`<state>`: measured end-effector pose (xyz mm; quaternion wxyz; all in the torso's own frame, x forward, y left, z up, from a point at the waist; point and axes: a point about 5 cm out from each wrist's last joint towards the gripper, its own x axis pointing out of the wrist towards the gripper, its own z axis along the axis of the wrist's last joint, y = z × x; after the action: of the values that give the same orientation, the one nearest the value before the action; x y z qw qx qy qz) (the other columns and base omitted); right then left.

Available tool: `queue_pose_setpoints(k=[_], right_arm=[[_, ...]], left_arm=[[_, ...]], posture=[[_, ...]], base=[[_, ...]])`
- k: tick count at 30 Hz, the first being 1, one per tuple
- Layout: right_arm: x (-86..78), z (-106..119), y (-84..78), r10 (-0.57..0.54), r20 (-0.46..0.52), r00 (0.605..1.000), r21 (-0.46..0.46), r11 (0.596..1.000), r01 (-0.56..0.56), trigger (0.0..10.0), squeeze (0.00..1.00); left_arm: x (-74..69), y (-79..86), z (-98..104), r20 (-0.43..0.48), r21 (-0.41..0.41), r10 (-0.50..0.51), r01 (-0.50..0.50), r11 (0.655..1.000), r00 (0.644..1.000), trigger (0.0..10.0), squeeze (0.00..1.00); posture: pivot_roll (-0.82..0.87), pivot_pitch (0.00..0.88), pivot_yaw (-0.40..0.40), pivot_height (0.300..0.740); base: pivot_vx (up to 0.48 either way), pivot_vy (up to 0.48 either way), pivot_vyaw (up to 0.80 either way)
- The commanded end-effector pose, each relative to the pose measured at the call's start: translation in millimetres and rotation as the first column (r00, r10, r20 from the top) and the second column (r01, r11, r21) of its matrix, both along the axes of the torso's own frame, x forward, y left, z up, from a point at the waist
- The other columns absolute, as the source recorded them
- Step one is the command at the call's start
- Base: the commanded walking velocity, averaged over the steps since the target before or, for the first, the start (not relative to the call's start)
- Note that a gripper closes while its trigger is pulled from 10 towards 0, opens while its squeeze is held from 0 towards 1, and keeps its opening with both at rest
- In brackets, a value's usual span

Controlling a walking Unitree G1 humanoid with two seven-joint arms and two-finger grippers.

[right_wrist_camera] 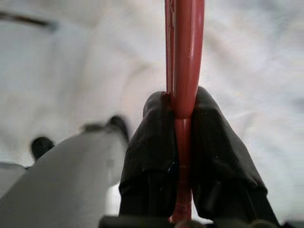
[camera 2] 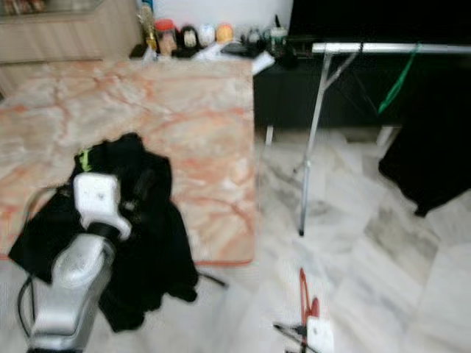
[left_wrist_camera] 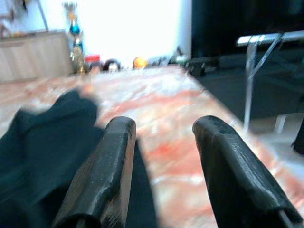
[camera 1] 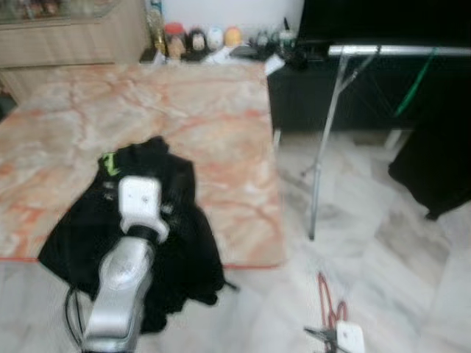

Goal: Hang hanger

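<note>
Right pincer [right_wrist_camera: 180,137] clamps the glossy red plastic hanger [right_wrist_camera: 184,57].
It sits low, near the metal rack [camera 1: 397,51]; left pincer [left_wrist_camera: 164,166], fingers apart, hovers over crumpled black cloth [camera 1: 169,220] on the marbled table [camera 1: 184,118].

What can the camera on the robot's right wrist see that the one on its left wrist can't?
The right wrist view has the right gripper shut on a red hanger, with pale floor behind it. The left wrist view has the left gripper open and holding nothing, above black clothing on a marbled orange table, with a metal rack and small jars farther off. What they share is a pair of black fingers up close.
</note>
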<state>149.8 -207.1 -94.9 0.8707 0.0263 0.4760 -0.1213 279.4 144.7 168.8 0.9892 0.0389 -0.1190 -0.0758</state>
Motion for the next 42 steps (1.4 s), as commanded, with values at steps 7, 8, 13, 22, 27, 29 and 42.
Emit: queue_pose_setpoints(k=[7,8,13,22,27,29,42], right_arm=[[0.5,-1,10.7,0.007,0.005,1.000,0.025,1.000,-0.007,10.0,0.00],[0.4,-1,10.7,0.006,0.005,1.000,0.024,1.000,-0.006,10.0,0.00],[0.0,-2,11.0,0.003,0.004,1.000,0.024,1.000,-0.003,10.0,0.00],[0.2,-2,12.1,-0.007,0.006,1.000,0.025,1.000,0.007,10.0,0.00],[0.1,-2,13.4,-0.009,0.009,1.000,0.029,1.000,0.009,10.0,0.00],[0.3,-2,14.0,-0.018,0.015,1.000,0.031,0.999,0.017,10.0,0.00],[1.6,0,13.7,-0.034,0.050,0.998,0.019,0.999,0.033,10.0,0.00]], left_arm=[[-1.7,2.4,3,0.018,0.016,0.006,-0.006,1.000,1.000,10.0,0.00],[-1.7,1.8,2,0.016,0.015,0.003,-0.004,1.000,1.000,10.0,0.00],[-0.9,0.3,0,0.006,0.022,-0.009,0.009,1.000,1.000,10.0,0.00],[1.1,2.3,-6,-0.013,0.032,-0.013,0.014,0.999,1.000,10.0,0.00],[0.2,1.6,-10,-0.025,0.034,-0.019,0.020,0.999,0.999,10.0,0.00],[0.9,0.9,-11,-0.028,0.033,-0.025,0.026,0.999,0.999,10.0,0.00],[5.9,-6.9,-23,-0.093,0.058,-0.104,0.110,0.992,0.990,10.0,0.00]], posture=[[-0.08,0.043,0.000,0.740],[-0.08,0.043,0.000,0.740],[-0.09,0.036,0.005,0.740],[-0.09,0.023,0.013,0.740],[-0.10,0.015,0.019,0.740],[-0.11,0.013,0.027,0.740],[-0.14,0.022,0.050,0.740]], base=[[0.000,-0.453,0.00],[0.000,-0.454,0.00],[0.000,-0.452,0.00],[0.000,-0.454,0.00],[0.000,-0.450,0.00],[0.000,-0.450,0.00],[0.000,-0.337,0.00]])
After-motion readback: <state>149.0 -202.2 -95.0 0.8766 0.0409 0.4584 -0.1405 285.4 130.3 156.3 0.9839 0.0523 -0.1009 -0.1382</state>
